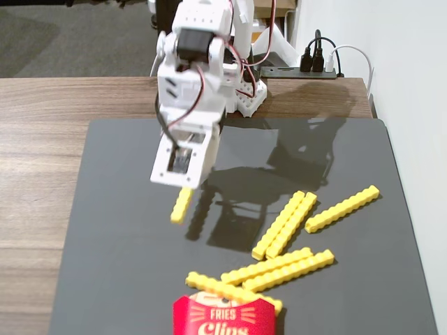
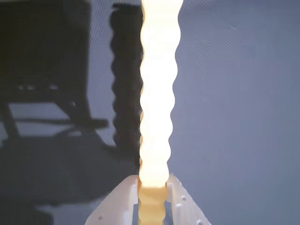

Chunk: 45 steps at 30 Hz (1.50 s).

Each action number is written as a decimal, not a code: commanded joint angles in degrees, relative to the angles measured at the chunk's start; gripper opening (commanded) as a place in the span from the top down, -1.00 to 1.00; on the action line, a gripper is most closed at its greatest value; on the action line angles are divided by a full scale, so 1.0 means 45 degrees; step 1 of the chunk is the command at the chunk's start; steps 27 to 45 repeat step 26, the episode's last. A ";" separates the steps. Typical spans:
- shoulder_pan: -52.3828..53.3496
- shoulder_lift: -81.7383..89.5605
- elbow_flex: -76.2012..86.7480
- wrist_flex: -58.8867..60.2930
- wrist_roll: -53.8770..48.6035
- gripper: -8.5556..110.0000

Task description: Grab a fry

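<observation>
My white gripper (image 1: 183,183) hangs over the left part of the black mat and is shut on a yellow ridged fry (image 1: 181,205), whose lower end sticks out below the jaws. In the wrist view the same fry (image 2: 157,93) runs straight up the frame, overexposed, pinched between the two white fingertips (image 2: 123,199) at the bottom, with my gripper (image 2: 152,190) closed on it. The fry appears lifted a little off the mat, its shadow beside it. Several more fries (image 1: 285,225) lie loose on the mat to the right.
A red "Fries Clips" carton (image 1: 225,317) sits at the mat's front edge with fries (image 1: 234,291) across its top. The black mat (image 1: 126,279) lies on a wooden table (image 1: 42,174). A power strip (image 1: 307,70) sits behind the arm's base, a white wall at right.
</observation>
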 commanded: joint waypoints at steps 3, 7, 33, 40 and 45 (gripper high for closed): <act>-0.0156 0.2637 -0.0547 0.1699 -0.1094 0.85; -0.0313 0.3105 -0.1641 0.2852 -0.1250 0.85; -0.0859 0.2266 -0.3945 0.4336 -0.1426 0.85; -0.0859 0.2266 -0.3945 0.4336 -0.1426 0.85; -0.0859 0.2266 -0.3945 0.4336 -0.1426 0.85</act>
